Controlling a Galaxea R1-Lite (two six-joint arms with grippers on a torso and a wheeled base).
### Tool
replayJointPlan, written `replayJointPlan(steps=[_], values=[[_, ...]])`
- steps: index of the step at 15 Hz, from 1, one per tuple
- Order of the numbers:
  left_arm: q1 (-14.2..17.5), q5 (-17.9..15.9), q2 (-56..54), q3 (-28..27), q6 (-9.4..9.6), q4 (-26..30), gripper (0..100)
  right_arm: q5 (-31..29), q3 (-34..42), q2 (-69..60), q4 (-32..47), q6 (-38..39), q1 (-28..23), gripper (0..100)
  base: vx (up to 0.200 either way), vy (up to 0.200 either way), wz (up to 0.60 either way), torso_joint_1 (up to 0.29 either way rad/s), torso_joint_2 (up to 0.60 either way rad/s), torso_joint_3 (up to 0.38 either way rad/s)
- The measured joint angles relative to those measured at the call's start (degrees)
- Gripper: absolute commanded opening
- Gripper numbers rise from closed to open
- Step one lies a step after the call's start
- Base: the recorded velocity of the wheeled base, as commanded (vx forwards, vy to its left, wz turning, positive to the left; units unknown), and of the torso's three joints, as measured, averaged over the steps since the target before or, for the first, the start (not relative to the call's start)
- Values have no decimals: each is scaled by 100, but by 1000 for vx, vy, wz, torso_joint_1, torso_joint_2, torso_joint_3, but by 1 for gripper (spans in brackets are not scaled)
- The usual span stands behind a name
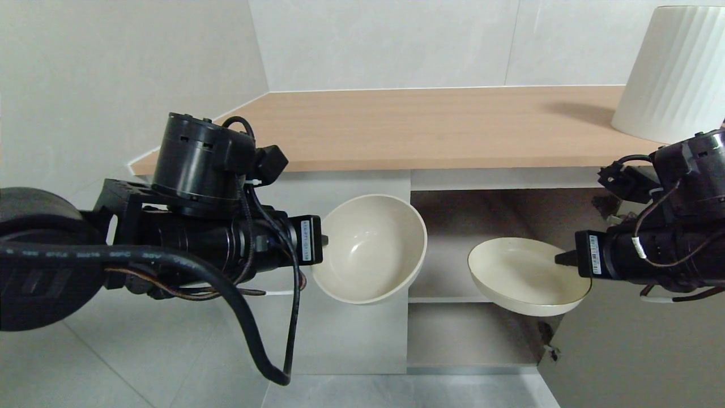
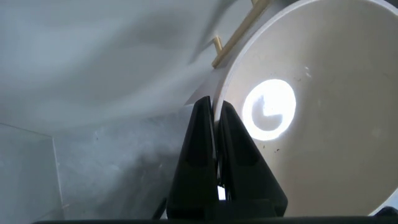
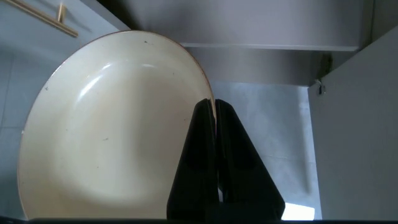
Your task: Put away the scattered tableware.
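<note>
Pinching by the rim a tilted cream bowl [image 1: 371,246] with the left fingers [image 2: 199,149] and a cream plate [image 1: 521,272] with the right fingers [image 3: 202,146], before the open cabinet [image 1: 470,212] under the bench [image 1: 425,124].

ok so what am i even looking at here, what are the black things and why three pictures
It is a two-armed robot seen through its own cameras. The big picture comes from a camera on its head, looking down at a wooden countertop with an open cabinet underneath. The black shapes are its arms. The left gripper pinches the rim of a cream bowl; the right gripper pinches the rim of a cream plate. Both dishes hang in the air before the cabinet. The two small pictures come from cameras on the wrists, so you see the black fingers up close, clamped on each dish. A white ribbed object stands on the countertop.
</note>
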Motion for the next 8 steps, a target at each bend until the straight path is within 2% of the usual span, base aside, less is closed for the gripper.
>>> replayJointPlan(steps=[3, 8], values=[[-107, -16, 24, 22, -16, 24, 0, -1, 0, 162, -134, 11, 0, 0, 0, 0, 0, 0, 0, 0], [-243, -11, 201, 72, -24, 28, 0, -386, 57, 1125, -1076, 110, 0, 0, 0, 0, 0, 0, 0, 0]])
